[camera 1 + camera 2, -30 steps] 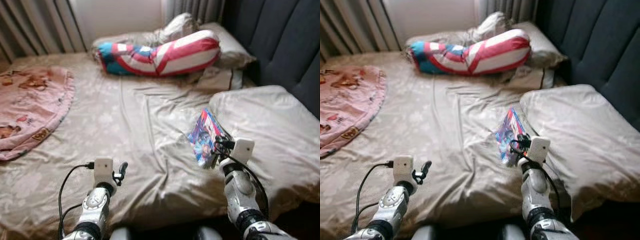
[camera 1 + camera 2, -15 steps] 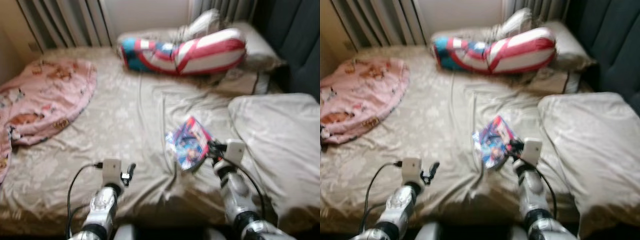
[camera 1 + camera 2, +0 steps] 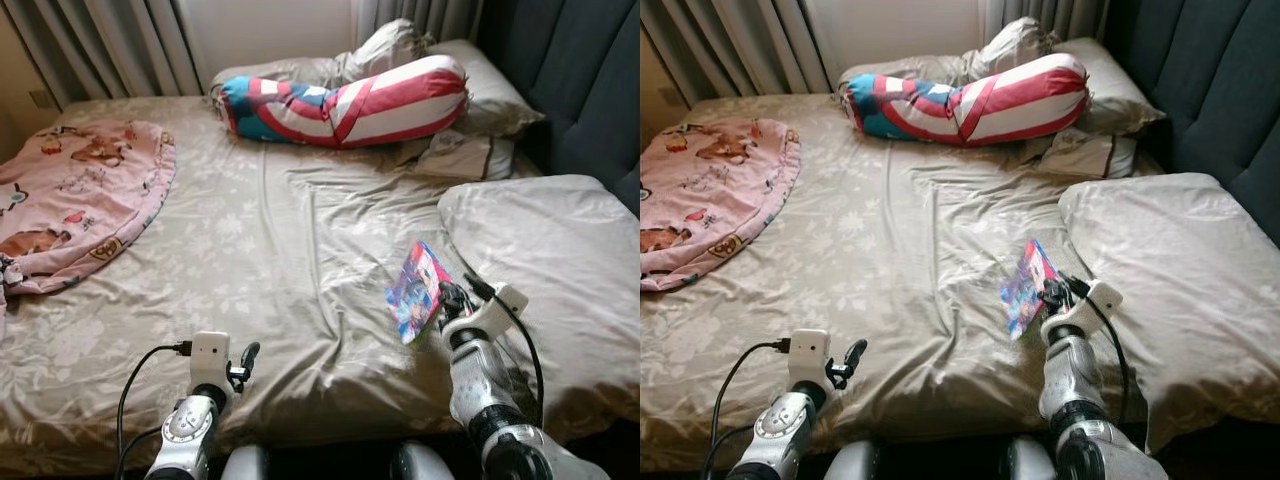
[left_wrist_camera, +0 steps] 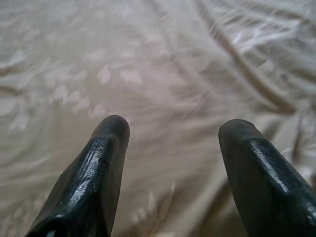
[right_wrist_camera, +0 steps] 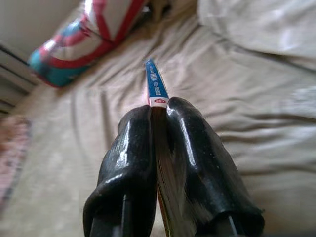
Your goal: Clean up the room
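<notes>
Rumpled beige sheets (image 3: 280,260) cover a wide bed (image 3: 90,420) set against a dark padded headboard (image 3: 590,90), with grey curtains (image 3: 100,45) hanging behind it. At the near edge, the right gripper (image 5: 159,114) is clamped edge-on around a thin, colourful book (image 3: 418,290), its two black fingers (image 5: 197,163) pressed flat against either cover. The book stands tilted up from the gripper, raised just off the sheet, its blue spine pointing away from the wrist camera. Just to the right of that gripper lies a large beige pillow (image 3: 560,260). Well beyond it, near the headboard, a long red, white and blue bolster (image 3: 350,100) lies across the bed, with a smaller cushion (image 3: 455,158) beside it and another pillow (image 3: 480,85) behind.

The left gripper (image 3: 243,362) hovers low over the sheet near the front edge of the bed, well apart from the right one. Its fingers (image 4: 94,173) are spread wide with nothing between them, showing leaf-patterned fabric beneath. A black cable (image 3: 135,375) loops from its wrist. Far off to the left of that gripper, a pink blanket (image 3: 70,200) printed with cartoon figures is bunched on the bed.
</notes>
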Controlling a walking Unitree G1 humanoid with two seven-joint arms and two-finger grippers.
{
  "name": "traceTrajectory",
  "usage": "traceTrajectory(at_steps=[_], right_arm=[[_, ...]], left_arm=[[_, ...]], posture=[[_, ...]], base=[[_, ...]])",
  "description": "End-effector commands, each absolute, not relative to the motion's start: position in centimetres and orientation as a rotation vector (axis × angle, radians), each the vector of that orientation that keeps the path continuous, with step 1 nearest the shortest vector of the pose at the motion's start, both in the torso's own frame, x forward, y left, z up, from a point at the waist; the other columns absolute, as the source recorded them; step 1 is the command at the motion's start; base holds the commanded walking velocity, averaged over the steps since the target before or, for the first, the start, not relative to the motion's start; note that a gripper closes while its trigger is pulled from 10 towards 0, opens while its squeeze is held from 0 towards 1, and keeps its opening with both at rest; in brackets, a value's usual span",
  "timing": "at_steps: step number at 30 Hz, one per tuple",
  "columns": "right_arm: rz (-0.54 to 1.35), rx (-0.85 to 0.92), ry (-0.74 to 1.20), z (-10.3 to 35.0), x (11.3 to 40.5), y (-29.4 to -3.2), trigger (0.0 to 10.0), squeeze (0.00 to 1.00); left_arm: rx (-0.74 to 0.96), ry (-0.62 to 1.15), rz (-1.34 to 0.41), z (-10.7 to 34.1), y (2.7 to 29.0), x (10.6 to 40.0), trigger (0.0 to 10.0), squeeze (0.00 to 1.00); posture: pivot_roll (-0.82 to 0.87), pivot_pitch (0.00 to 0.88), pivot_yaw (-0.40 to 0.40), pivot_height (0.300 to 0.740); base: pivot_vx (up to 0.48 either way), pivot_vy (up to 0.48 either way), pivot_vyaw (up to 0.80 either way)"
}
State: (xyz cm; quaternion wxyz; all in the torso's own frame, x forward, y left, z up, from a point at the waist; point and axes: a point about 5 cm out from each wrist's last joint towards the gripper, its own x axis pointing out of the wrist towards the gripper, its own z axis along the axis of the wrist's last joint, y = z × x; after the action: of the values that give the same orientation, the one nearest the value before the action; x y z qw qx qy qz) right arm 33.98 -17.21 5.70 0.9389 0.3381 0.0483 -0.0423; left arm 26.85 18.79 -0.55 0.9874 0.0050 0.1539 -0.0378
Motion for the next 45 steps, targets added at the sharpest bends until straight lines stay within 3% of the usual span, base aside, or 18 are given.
traceTrajectory(at_steps=[1,6,11,23,45], right_arm=[[-0.046,0.722,0.063,6.8,34.8,-16.9,10.0,0.0],[-0.052,0.743,0.061,7.4,35.3,-17.3,10.0,0.0],[-0.191,0.777,0.169,5.1,33.9,-19.4,10.0,0.0],[-0.267,0.709,0.214,3.7,32.5,-21.1,10.0,0.0],[-0.38,0.666,0.226,3.5,32.0,-22.7,10.0,0.0]], left_arm=[[0.038,0.327,-0.082,-1.0,19.7,26.1,10.0,0.0],[0.049,0.35,-0.088,-1.5,20.4,25.1,10.0,0.0],[0.071,0.377,-0.121,-2.1,20.1,24.4,10.0,0.0],[0.089,0.402,-0.152,-3.0,20.5,22.7,10.0,0.0],[0.097,0.415,-0.155,-3.0,20.7,22.8,10.0,0.0]], posture=[[0.01,0.099,0.05,0.631],[0.03,0.117,0.062,0.631],[0.08,0.125,0.064,0.631],[0.08,0.159,0.09,0.631],[0.08,0.166,0.101,0.631]], base=[[0.0,0.0,0.0],[0.0,0.0,0.0],[0.0,0.0,0.0],[0.0,0.0,0.0],[0.0,0.0,0.0]])
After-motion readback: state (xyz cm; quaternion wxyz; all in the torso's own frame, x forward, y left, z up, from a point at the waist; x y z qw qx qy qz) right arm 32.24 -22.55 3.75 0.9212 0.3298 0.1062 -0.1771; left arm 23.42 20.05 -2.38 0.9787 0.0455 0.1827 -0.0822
